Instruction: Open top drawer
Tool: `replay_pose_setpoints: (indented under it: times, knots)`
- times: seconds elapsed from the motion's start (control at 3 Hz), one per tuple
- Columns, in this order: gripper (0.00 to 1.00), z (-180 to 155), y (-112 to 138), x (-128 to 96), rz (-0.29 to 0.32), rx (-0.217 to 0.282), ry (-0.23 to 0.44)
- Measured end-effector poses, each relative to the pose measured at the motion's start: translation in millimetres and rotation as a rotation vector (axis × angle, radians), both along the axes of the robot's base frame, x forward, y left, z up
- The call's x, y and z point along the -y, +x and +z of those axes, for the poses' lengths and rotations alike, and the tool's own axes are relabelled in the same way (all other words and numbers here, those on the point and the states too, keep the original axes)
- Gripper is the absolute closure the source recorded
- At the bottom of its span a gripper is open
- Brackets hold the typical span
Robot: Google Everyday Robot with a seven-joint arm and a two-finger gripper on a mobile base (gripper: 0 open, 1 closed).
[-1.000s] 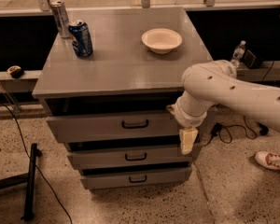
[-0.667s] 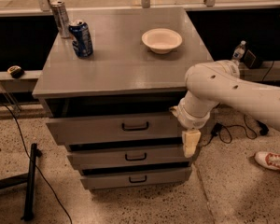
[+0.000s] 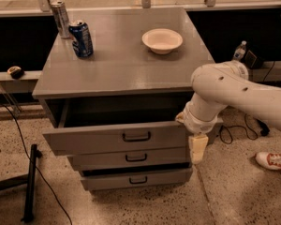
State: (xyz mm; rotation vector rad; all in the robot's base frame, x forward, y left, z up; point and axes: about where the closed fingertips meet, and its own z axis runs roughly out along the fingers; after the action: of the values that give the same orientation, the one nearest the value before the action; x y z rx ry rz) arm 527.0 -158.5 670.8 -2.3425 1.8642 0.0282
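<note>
Camera view shows us the top drawer just under the cabinet top, its flat grey front standing partway out over a dark cavity. We judge it stiff, fairly heavy and sliding on runners. The black bar handle at centre is the place to grip. Our gripper hangs by the front's right end; it is released, not clenched. Panels look smooth, matte, square-edged.
</note>
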Motion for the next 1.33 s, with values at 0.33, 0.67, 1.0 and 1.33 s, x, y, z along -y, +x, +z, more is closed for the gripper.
replay_pose_setpoints:
  times: [0.33,0.67,1.0,1.33]
  knots:
    - [0.1,14,-40,12,0.017,-0.04,-0.037]
    - [0.1,37,-90,27,0.036,-0.082,-0.093]
    - [0.1,63,-120,32,0.059,-0.074,-0.124]
    - [0.08,79,-123,25,0.091,-0.02,-0.124]
